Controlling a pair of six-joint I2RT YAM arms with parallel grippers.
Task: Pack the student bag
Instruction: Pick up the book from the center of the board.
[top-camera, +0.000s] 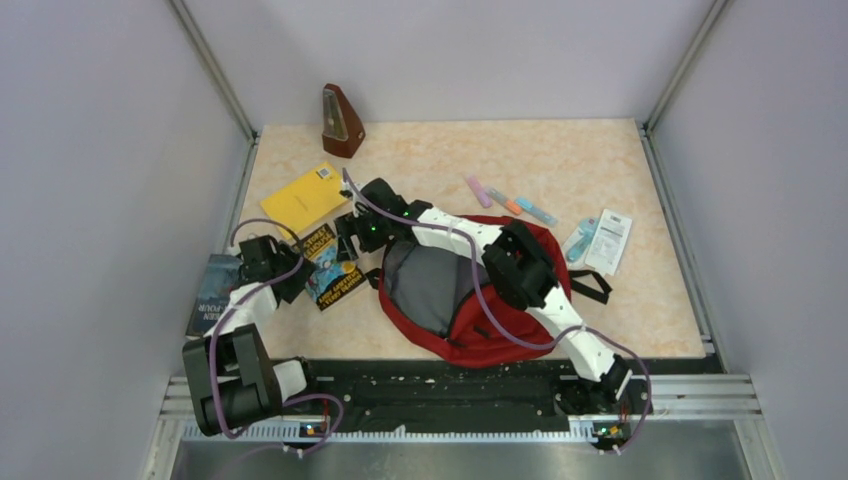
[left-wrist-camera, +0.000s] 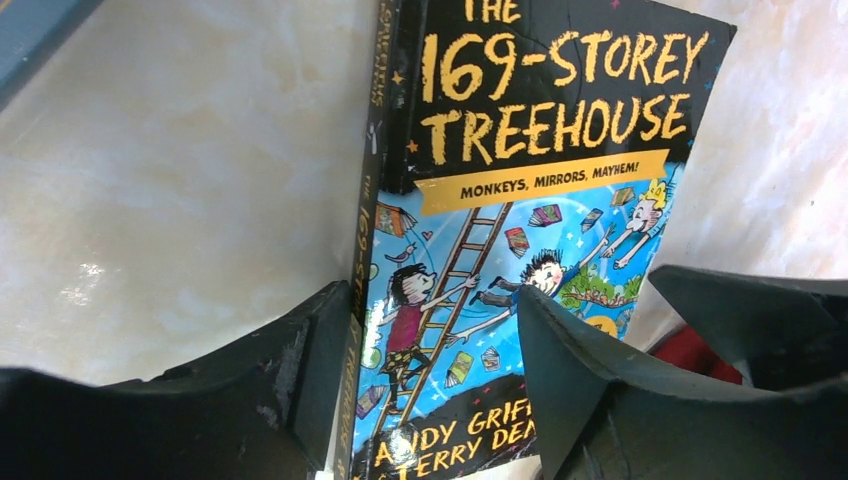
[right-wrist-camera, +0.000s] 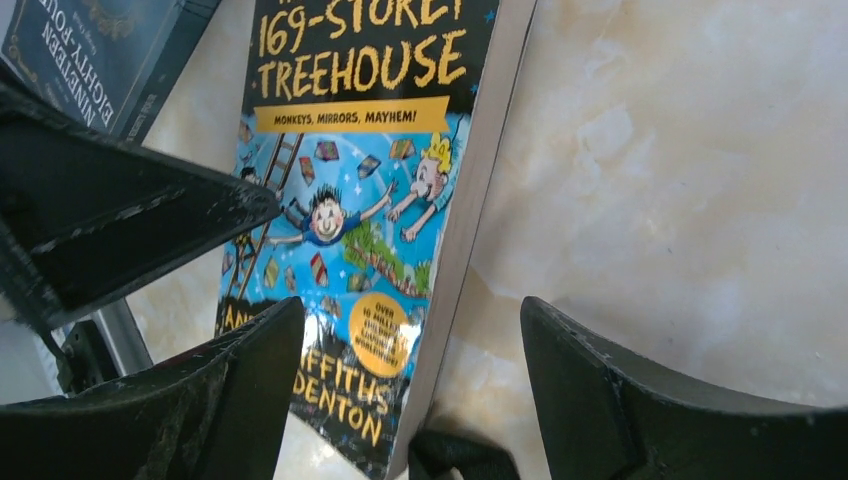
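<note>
The student bag (top-camera: 480, 305), dark red with black straps, lies open in the middle of the table with its grey lining showing. Left of it lies a paperback, "The 169-Storey Treehouse" (top-camera: 330, 265). My left gripper (top-camera: 300, 272) is at the book's left side. In the left wrist view its jaws (left-wrist-camera: 430, 295) are open, one finger (left-wrist-camera: 320, 370) against the spine and the other (left-wrist-camera: 580, 380) over the cover (left-wrist-camera: 520, 150). My right gripper (top-camera: 348, 236) is open over the book's right side. It (right-wrist-camera: 412, 305) straddles the book's (right-wrist-camera: 350, 150) page edge, and a black strap (right-wrist-camera: 450, 462) lies just below.
A yellow book (top-camera: 303, 198) lies behind the paperback and a dark blue "Nineteen Eighty-Four" (top-camera: 212, 290) at the table's left edge. A wooden metronome (top-camera: 342, 122) stands at the back. Highlighters (top-camera: 505, 203) lie behind the bag and packets (top-camera: 600, 240) right of it.
</note>
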